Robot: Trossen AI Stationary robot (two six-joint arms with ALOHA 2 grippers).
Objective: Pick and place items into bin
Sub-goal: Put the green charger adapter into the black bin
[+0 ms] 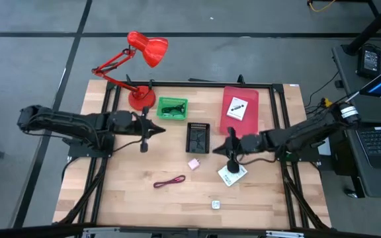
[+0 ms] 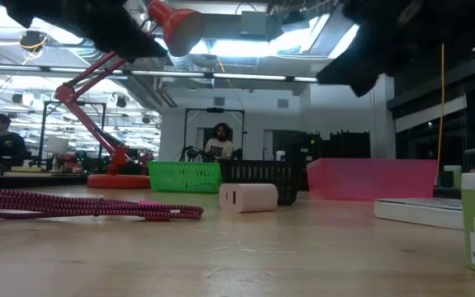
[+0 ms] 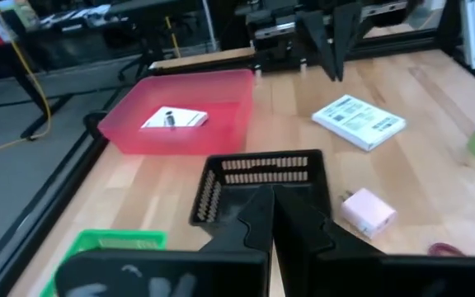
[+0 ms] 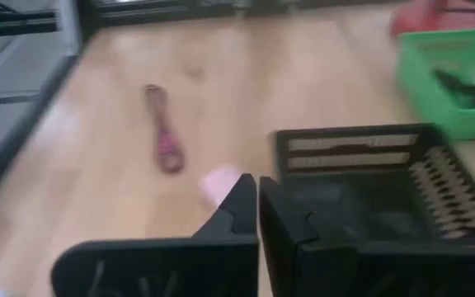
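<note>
Both grippers hover over the table with fingers pressed together, grasping nothing: the left gripper (image 1: 152, 130) at nine o'clock of the black basket (image 1: 198, 137), the right gripper (image 1: 231, 144) at three o'clock of it, each well above the wood.

One white packet (image 1: 233, 174) lies on the table at about five o'clock of the basket, just under the right arm; the other white packet (image 1: 237, 108) rests inside the pink bin (image 1: 241, 94), at two o'clock of the basket. The pink cube (image 1: 193, 164) sits close to the basket's six o'clock side. The maroon cord (image 1: 169, 182) lies at seven o'clock, farther out, and the tiny white cube (image 1: 215, 205) is near the table's front edge. The black cord (image 1: 172, 108) is coiled in the green bin (image 1: 172, 116) at eleven o'clock, beside the red lamp (image 1: 145, 49).
</note>
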